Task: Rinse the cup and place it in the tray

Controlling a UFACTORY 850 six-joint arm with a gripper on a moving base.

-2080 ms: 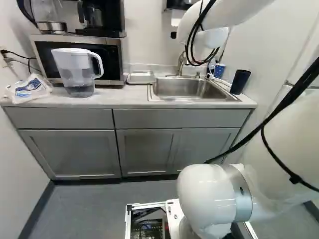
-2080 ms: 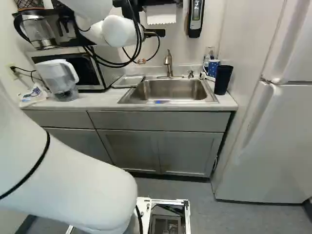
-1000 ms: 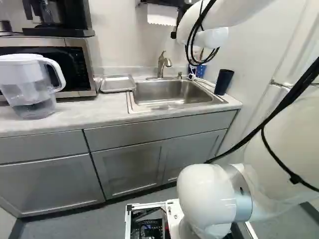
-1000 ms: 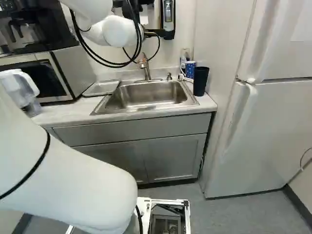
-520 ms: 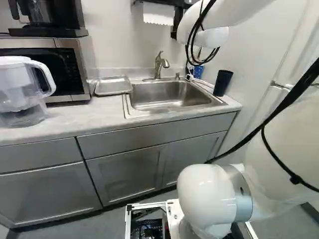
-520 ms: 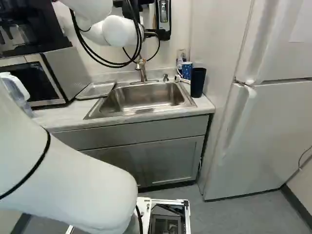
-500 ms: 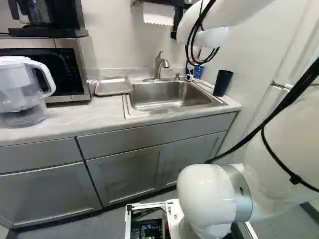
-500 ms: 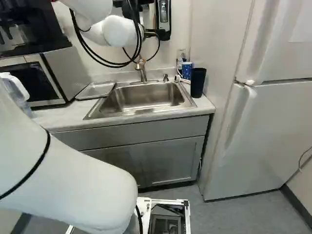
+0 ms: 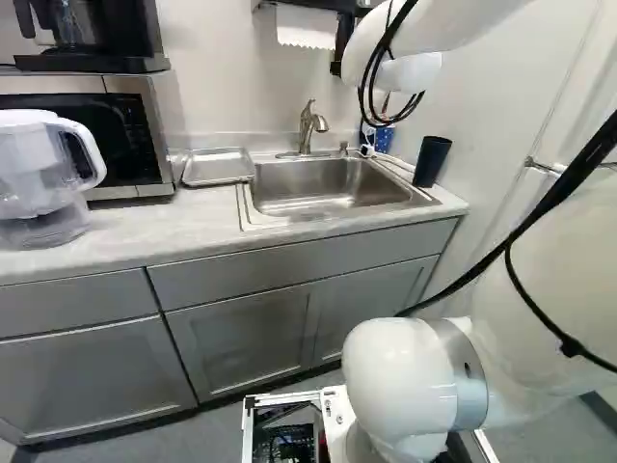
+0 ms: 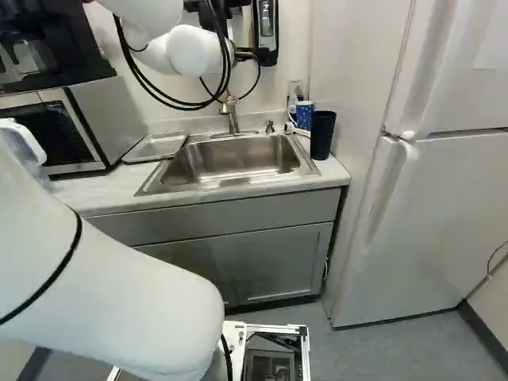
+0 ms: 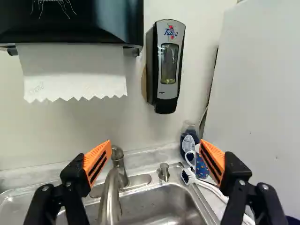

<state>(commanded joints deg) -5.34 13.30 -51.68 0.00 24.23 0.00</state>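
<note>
Left base view: clear pitcher with white lid and handle (image 9: 39, 178) at left edge, on pale worktop (image 9: 125, 230). Stainless microwave with black door (image 9: 125, 135) behind, black coffee maker (image 9: 101, 34) on top, upper left. Shallow grey metal tray (image 9: 218, 168) flat, centre-left, between microwave and stainless sink (image 9: 328, 183). Curved metal faucet (image 9: 307, 125) at sink's back. Right of sink, upper right: blue patterned cup (image 10: 305, 117), dark tapered cup (image 9: 431, 162), both upright; can't tell which is the task's. Wrist view: fingers (image 11: 97, 161) released, spread wide.
</note>
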